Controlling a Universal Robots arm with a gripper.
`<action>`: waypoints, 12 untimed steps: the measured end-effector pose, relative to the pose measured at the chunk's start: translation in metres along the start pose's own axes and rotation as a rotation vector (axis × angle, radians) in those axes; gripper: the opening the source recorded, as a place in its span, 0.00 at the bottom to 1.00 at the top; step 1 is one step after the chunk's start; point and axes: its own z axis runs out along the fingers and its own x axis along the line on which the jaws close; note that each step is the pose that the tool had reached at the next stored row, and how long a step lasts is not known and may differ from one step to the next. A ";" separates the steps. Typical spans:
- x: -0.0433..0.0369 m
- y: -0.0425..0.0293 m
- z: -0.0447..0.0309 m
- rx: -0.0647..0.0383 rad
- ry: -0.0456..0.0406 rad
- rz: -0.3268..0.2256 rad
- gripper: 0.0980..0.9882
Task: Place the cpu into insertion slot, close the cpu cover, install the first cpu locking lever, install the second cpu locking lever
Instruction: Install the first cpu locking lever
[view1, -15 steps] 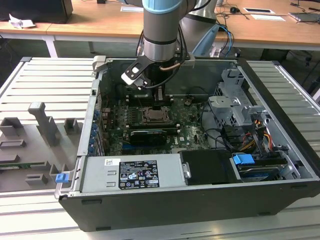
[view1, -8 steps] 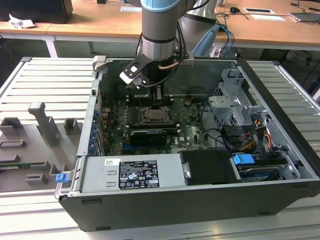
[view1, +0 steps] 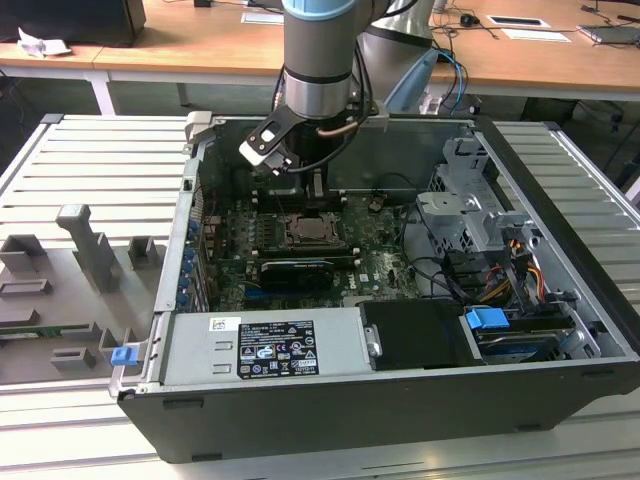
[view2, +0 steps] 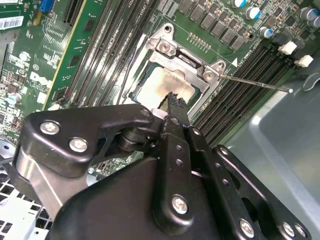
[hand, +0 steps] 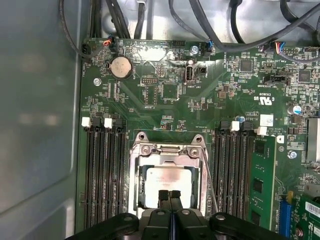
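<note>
Grey plastic fixtures (view1: 95, 255) stand at the exterior view's left on the slatted metal table (view1: 90, 150), beside the open computer case (view1: 300, 420). Mid-board, the cpu (hand: 167, 181) sits in the insertion slot (view1: 312, 233), and the cpu cover (hand: 167, 149) lies flat around it. The gripper (hand: 170, 195) hangs just above, jaws pressed together and empty, tips at the cpu's edge. A thin wire lever (hand: 210, 175) slants free beside the memory slots (hand: 235, 170). A drive cage (view1: 470, 200) stands rightmost.
</note>
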 end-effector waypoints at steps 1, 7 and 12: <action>0.0000 0.0000 -0.0018 0.000 0.0001 0.000 0.01; 0.0003 0.0005 -0.0211 0.000 0.0001 0.000 0.01; 0.0006 0.0008 -0.0377 0.000 0.0002 -0.002 0.01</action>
